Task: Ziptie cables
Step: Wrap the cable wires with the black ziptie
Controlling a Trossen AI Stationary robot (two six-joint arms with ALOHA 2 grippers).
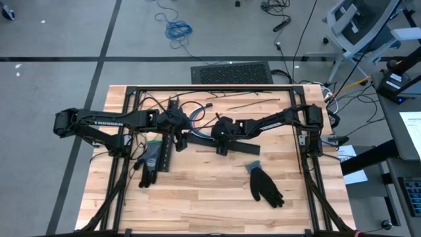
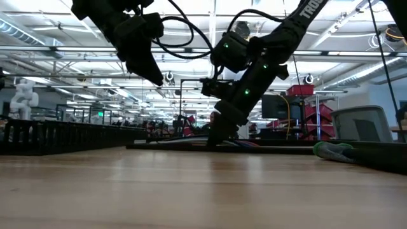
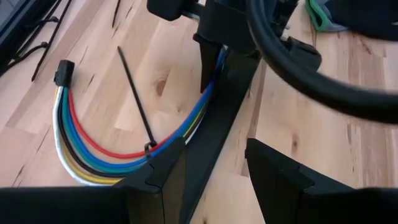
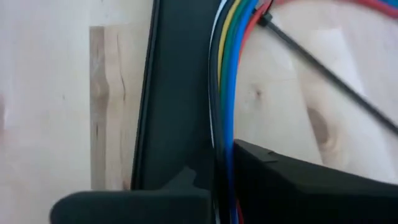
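The cables [image 3: 93, 155], a bundle of red, blue, green, yellow and white wires, lie in a curve on the wooden table with a black plug [image 3: 63, 71] at one end. A black zip tie [image 3: 149, 148] rings the bundle, its tail pointing away. My right gripper [image 4: 224, 155] is down at the table and shut on the cables beside a black strip [image 4: 174, 93]. My left gripper [image 3: 214, 146] hangs open well above the table, over the strip, and touches nothing. My right gripper pinches the cable bundle [image 4: 225, 134] between its two fingers, on the stretch past the zip tie, away from the plug end. The fingers [image 3: 206, 68] slant down from above and from the table's right. The bundle lies on the table beside the black strip.
A black slotted strip [image 1: 164, 155] and a dark glove [image 1: 148, 168] lie near the left arm. Another dark glove [image 1: 266, 187] lies toward the near right. Loose black zip ties [image 1: 256, 105] lie near the far edge. Black frame rails [image 1: 306, 151] border the table.
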